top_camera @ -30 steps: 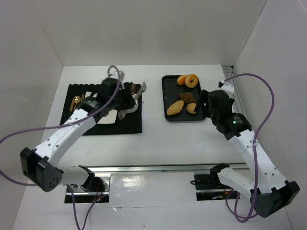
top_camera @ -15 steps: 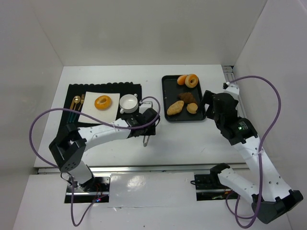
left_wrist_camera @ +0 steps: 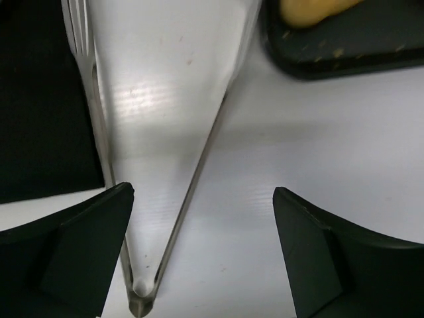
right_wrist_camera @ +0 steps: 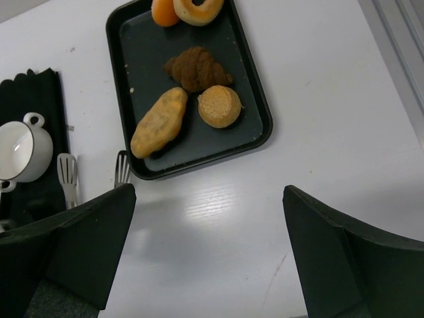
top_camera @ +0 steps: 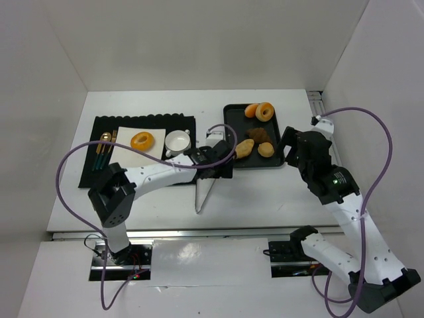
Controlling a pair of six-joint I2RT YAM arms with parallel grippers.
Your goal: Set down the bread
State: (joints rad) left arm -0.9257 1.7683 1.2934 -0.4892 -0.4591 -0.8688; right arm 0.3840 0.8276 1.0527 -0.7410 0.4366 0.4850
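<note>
The bread (top_camera: 142,140), a golden-orange ring donut, lies flat on a white napkin (top_camera: 124,154) on the black mat (top_camera: 139,176), left of the small white cup (top_camera: 177,141). My left gripper (top_camera: 213,167) hangs open between the mat and the tray, holding nothing. In the left wrist view (left_wrist_camera: 202,255) its jaws stand wide apart over the metal tongs (left_wrist_camera: 165,218). The tongs (top_camera: 204,193) lie spread on the white table, free of the fingers. My right gripper (top_camera: 291,142) is open and empty right of the tray, over bare table in its wrist view (right_wrist_camera: 207,248).
The black tray (top_camera: 232,114) holds a smaller orange ring, a solid orange piece, a dark croissant (top_camera: 260,134), an oval tan bun (top_camera: 242,148) and a round bun (top_camera: 266,150). Gold cutlery (top_camera: 104,142) lies at the mat's left edge. White walls close in on three sides.
The left arm swung from over the mat to the right, toward the tray. The bread now lies on the napkin. The left gripper opened and the tongs sprang apart on the table.
</note>
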